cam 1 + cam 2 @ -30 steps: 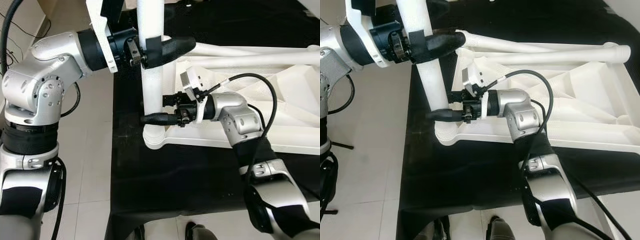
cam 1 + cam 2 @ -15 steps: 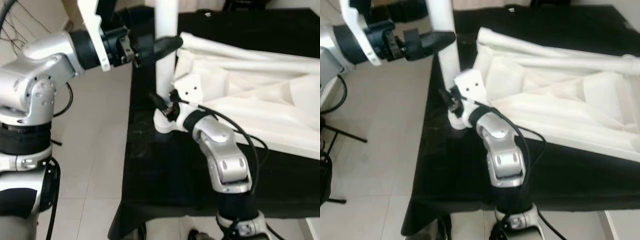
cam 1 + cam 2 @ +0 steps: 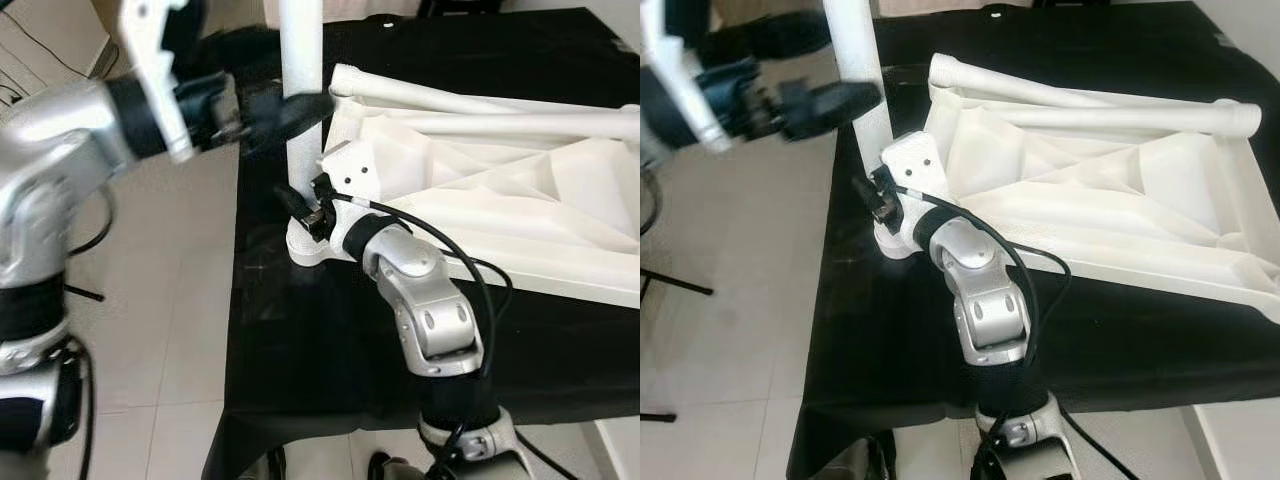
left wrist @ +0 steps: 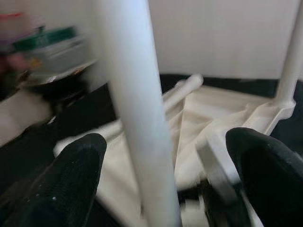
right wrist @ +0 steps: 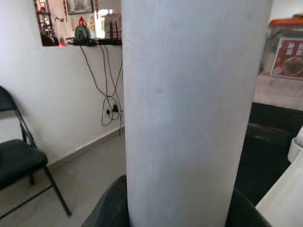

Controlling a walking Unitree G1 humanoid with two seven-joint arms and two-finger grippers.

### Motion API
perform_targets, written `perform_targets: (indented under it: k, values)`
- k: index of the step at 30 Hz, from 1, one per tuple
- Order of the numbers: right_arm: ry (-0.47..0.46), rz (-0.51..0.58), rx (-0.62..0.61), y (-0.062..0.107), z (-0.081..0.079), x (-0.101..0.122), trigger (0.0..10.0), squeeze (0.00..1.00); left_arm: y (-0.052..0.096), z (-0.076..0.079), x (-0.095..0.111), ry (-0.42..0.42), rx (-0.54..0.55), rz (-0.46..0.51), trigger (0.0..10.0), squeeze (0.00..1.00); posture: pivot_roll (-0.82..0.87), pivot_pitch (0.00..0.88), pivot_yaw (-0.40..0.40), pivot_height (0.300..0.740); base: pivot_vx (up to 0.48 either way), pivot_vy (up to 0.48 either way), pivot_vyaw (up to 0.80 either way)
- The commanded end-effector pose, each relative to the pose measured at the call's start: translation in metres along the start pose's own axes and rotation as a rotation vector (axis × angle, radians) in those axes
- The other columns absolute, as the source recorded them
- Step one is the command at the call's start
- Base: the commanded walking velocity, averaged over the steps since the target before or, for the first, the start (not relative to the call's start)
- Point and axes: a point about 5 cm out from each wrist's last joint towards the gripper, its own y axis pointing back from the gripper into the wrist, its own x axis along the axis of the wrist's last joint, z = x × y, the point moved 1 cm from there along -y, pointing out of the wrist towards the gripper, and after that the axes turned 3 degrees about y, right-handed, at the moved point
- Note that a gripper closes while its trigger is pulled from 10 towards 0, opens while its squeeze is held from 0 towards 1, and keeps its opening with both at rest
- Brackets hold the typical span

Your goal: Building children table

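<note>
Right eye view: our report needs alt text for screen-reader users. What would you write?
A white table leg stands upright in the corner of an upturned white table top on black cloth, with the right hand at its base and the left hand higher up.

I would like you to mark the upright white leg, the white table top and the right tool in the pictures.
upright white leg [image 3: 302,60], left eye view, on the shaft.
white table top [image 3: 1160,180], right eye view, on the ribbed underside.
right tool [image 3: 297,203], left eye view, between its fingertips at the leg's base.

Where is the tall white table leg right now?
The table leg stands upright at the front left corner socket of the upside-down white tabletop on the black cloth, with the left end effector around it higher up and the right end effector near its base.
</note>
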Motion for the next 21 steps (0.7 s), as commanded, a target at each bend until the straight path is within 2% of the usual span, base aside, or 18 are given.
perform_targets:
  k: [1,3,5,6,7,8,9,10,12,13,14,16,17,19,20,21]
  values:
    - [-0.001,-0.195,-0.156,0.01,0.027,-0.04,0.0,0.0,0.007,0.006,0.007,-0.017,-0.012,-0.002,10.0,0.0,0.1,0.235,-0.014,0.74,0.0,0.0,0.0]
    - [0.005,-0.201,-0.167,0.011,0.032,-0.042,0.0,0.0,0.023,0.012,0.009,-0.029,0.021,-0.041,10.0,0.0,0.11,0.234,-0.019,0.74,0.0,0.0,0.0]
    - [0.005,-0.201,-0.167,0.011,0.032,-0.042,0.0,0.0,0.023,0.012,0.009,-0.029,0.021,-0.041,10.0,0.0,0.11,0.234,-0.019,0.74,0.0,0.0,0.0]
    - [0.005,-0.202,-0.17,0.011,0.034,-0.043,0.0,0.0,0.031,0.014,0.012,-0.049,0.056,-0.056,10.0,0.0,0.12,0.233,-0.023,0.74,0.0,0.0,0.0]
    - [0.001,-0.201,-0.169,0.01,0.035,-0.043,9.1,0.0,0.041,0.012,0.016,-0.077,0.128,-0.068,10.0,0.0,0.12,0.231,-0.023,0.74,0.0,0.0,0.0]
    - [0.001,-0.201,-0.169,0.01,0.035,-0.043,9.1,0.0,0.041,0.012,0.016,-0.077,0.128,-0.068,10.0,0.0,0.12,0.231,-0.023,0.74,0.0,0.0,0.0]
    - [-0.011,-0.19,-0.169,0.009,0.036,-0.042,10.0,0.0,0.05,0.011,0.015,-0.095,0.216,-0.082,10.0,0.0,0.12,0.228,-0.017,0.74,0.0,0.0,0.0]
    - [-0.024,-0.172,-0.156,0.008,0.036,-0.039,10.0,1.0,0.059,0.011,0.004,-0.083,0.296,-0.102,10.0,0.0,0.12,0.227,-0.016,0.74,0.0,0.0,0.0]
    - [-0.024,-0.172,-0.156,0.008,0.036,-0.039,10.0,1.0,0.059,0.011,0.004,-0.083,0.296,-0.102,10.0,0.0,0.12,0.227,-0.016,0.74,0.0,0.0,0.0]
    - [-0.033,-0.161,-0.146,0.007,0.036,-0.037,10.0,1.0,0.066,0.013,-0.003,-0.07,0.347,-0.12,10.0,0.0,0.12,0.227,-0.016,0.74,0.0,0.0,0.0]
    - [-0.033,-0.161,-0.146,0.007,0.036,-0.037,10.0,1.0,0.066,0.013,-0.003,-0.07,0.347,-0.12,10.0,0.0,0.12,0.227,-0.016,0.74,0.0,0.0,0.0]
    - [-0.099,-0.068,-0.01,0.002,0.036,-0.025,10.0,1.0,0.078,0.036,-0.047,0.019,0.416,-0.23,10.0,0.0,0.11,0.24,-0.013,0.74,0.0,0.0,0.0]
    - [-0.099,-0.068,-0.01,0.002,0.036,-0.025,10.0,1.0,0.078,0.036,-0.047,0.019,0.416,-0.23,10.0,0.0,0.11,0.24,-0.013,0.74,0.0,0.0,0.0]
    - [-0.096,0.01,0.163,-0.001,0.033,-0.016,10.0,1.0,0.079,0.064,-0.075,0.113,0.448,-0.265,10.0,0.0,0.12,0.247,-0.017,0.74,0.0,0.0,0.0]
    - [-0.096,0.01,0.163,-0.001,0.033,-0.016,10.0,1.0,0.079,0.064,-0.075,0.113,0.448,-0.265,10.0,0.0,0.12,0.247,-0.017,0.74,0.0,0.0,0.0]
    - [-0.086,0.035,0.269,-0.004,0.026,-0.014,10.0,0.69,0.075,0.077,-0.084,0.136,0.453,-0.275,10.0,0.0,0.12,0.248,-0.017,0.74,0.0,0.0,0.0]
